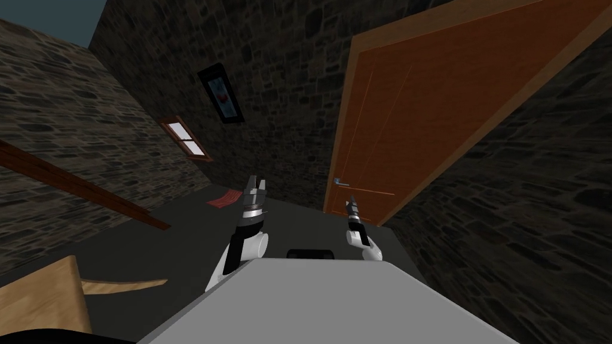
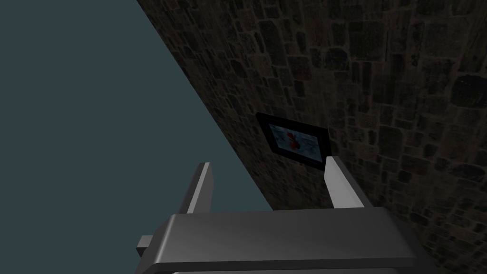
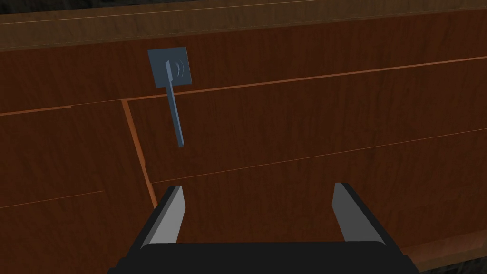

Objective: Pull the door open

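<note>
Brown door (image 3: 309, 109) is standing in front, probably shut. My right gripper (image 3: 259, 186) is pointing at it with fingers wide, near the grey handle (image 3: 173, 102) but not touching. Next it is needing to slide over and close on the handle. My left gripper (image 2: 268, 161) is hanging alongside, fingers wide.
</note>
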Motion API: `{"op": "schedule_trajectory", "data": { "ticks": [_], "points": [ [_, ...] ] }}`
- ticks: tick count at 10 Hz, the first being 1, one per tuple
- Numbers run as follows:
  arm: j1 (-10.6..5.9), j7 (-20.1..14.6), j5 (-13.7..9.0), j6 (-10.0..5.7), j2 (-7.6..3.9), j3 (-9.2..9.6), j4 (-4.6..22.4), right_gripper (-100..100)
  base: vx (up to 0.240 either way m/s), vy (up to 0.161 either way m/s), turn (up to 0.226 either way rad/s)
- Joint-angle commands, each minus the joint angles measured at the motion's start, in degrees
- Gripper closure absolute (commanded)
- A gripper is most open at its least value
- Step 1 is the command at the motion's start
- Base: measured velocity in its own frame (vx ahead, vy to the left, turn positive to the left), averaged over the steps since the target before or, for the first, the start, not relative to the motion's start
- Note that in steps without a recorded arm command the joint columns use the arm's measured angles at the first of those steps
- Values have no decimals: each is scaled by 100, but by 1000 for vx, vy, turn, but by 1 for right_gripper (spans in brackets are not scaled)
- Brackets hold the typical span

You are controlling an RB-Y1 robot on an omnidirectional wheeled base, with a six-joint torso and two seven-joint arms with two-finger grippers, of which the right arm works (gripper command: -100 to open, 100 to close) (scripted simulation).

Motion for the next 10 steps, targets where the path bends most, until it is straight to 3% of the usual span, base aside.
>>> {"op": "schedule_trajectory", "data": {
  "ticks": [1, 10],
  "points": [
    [-84, 37, -48, -25, 2, -5, 223, -100, 91, -25, 45],
    [-564, 142, -278, -251, -49, -25, 1514, -100, 94, -24, 32]
  ]
}}
